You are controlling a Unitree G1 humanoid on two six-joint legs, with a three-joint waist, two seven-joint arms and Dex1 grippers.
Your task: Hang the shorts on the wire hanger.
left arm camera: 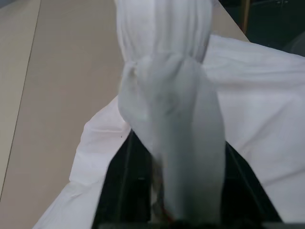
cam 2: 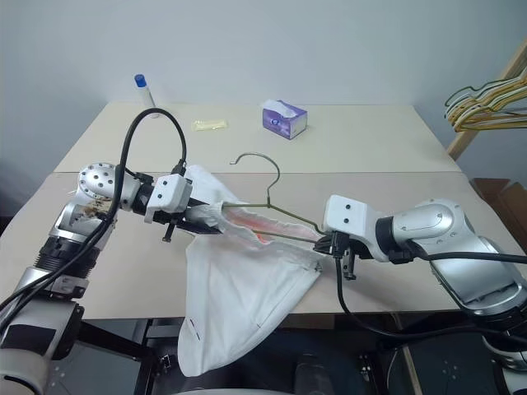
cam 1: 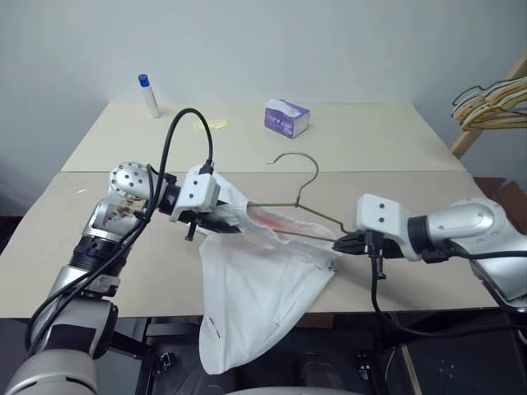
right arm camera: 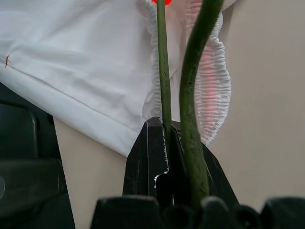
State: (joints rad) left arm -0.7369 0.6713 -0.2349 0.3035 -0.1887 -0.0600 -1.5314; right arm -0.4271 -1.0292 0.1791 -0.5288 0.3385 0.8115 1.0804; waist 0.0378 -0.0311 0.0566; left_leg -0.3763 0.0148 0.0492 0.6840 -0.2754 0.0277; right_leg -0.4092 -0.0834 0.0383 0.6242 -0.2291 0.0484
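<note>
The white shorts point(cam 1: 255, 288) lie on the table's near part, and their lower half hangs over the front edge. My left gripper point(cam 1: 224, 218) is shut on the gathered waistband, and bunched cloth point(left arm camera: 167, 95) runs between its black fingers point(left arm camera: 124, 186). The thin grey-olive wire hanger point(cam 1: 317, 211) passes into the pink-tinted waist opening, with its hook point(cam 1: 303, 158) standing above the table. At the hanger's right corner, my right gripper point(cam 1: 342, 241) is shut on the wire point(right arm camera: 163, 71), beside the elastic waistband point(right arm camera: 214, 90).
A purple tissue box point(cam 1: 286, 118) and a small yellow item point(cam 1: 216, 124) lie at the back of the beige table point(cam 1: 395, 140). A white bottle with a blue cap point(cam 1: 149, 95) stands at the back left. A bunch of coloured hangers point(cam 1: 494, 103) hangs at the far right.
</note>
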